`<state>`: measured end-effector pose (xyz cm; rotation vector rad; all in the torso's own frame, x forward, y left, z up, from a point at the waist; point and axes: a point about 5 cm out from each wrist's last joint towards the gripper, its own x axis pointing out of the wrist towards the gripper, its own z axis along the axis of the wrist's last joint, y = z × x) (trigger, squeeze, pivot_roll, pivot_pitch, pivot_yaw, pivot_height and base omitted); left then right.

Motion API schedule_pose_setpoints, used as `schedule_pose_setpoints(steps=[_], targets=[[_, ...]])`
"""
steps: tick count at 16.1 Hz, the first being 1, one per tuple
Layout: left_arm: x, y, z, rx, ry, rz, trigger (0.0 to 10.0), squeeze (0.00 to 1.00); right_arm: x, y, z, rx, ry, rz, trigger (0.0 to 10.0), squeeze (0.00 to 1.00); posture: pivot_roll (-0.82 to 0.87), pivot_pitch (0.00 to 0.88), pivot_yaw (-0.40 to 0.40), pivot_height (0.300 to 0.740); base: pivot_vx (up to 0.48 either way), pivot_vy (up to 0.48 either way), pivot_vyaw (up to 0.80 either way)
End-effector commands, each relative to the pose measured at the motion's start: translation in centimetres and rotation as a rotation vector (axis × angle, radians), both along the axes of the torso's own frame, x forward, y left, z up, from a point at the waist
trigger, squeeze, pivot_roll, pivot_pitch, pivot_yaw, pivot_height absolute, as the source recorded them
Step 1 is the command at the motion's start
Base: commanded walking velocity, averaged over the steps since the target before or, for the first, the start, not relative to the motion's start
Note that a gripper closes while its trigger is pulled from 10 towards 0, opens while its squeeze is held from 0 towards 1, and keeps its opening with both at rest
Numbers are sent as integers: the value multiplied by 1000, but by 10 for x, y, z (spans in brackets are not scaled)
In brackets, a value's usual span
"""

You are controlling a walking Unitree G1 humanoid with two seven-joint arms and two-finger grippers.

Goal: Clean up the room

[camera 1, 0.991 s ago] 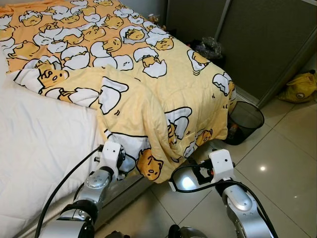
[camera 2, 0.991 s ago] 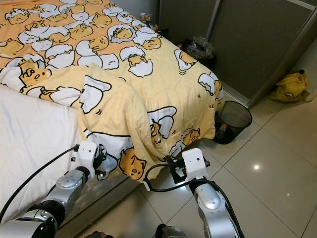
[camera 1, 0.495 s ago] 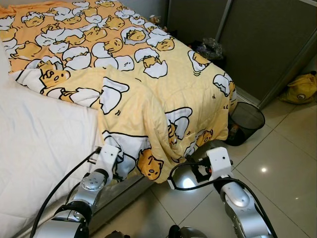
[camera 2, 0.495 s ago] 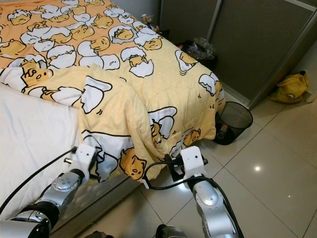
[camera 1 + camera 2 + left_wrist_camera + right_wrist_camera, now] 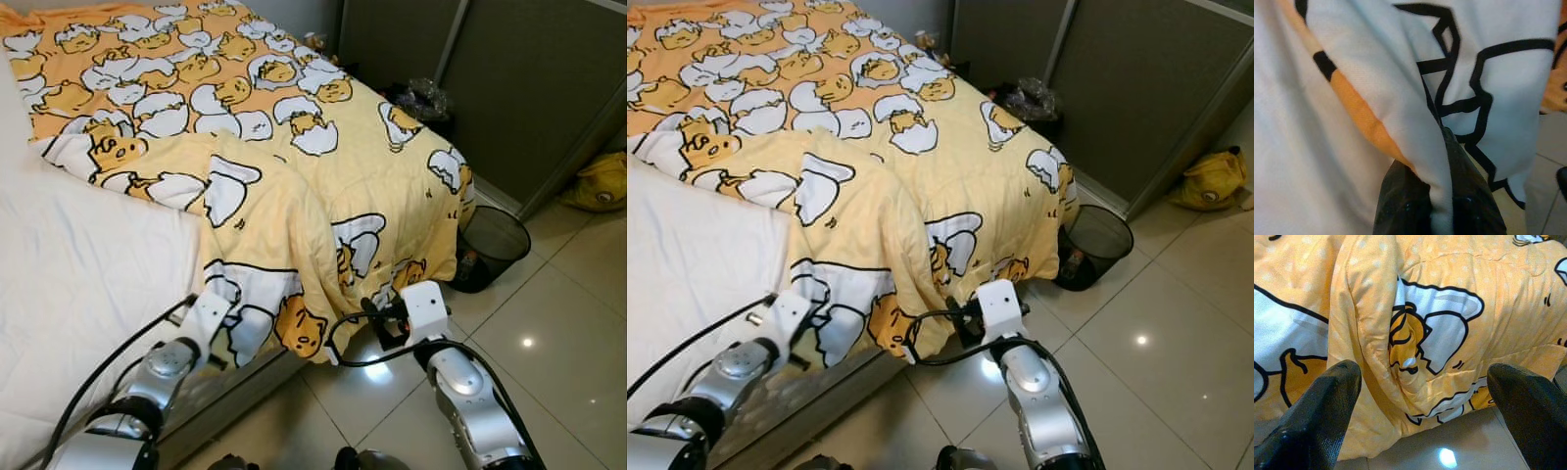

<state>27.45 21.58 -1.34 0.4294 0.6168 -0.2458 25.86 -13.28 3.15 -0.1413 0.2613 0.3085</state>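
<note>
Making the bed has only just begun. The yellow blanket lies bunched, hanging off the near right corner. The left gripper pinches its hem tight. The right gripper is spread wide, near the drooping fold.

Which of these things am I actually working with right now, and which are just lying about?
In the job: blanket, left gripper shut on its edge, right gripper open before the hanging fold.

Lying about: waste bin, yellow bag, plastic bag, white sheet.
</note>
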Motion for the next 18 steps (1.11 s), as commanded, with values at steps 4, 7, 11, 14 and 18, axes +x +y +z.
schedule_pose_setpoints(steps=[4,7,11,14,18], targets=[[-8,5,-5,0,1,37,10000,0,3,0,-1,-15,-5,25,10000,0,8,11,-47,740,0,0,0],[-11,5,-7,0,4,42,10000,0,6,0,-1,-20,-4,38,10000,0,11,6,-49,740,-231,0,0],[-16,3,-12,-10,16,43,10000,0,6,1,-3,-22,-4,49,10000,0,17,0,-55,740,-396,0,0],[-16,-2,-13,-28,20,32,10000,0,6,2,-4,-25,-2,59,10000,0,15,0,-54,740,-402,0,0],[-16,-14,-15,-52,25,-11,10000,0,7,0,-4,-29,-2,57,10000,0,5,0,-49,740,-173,0,0]])
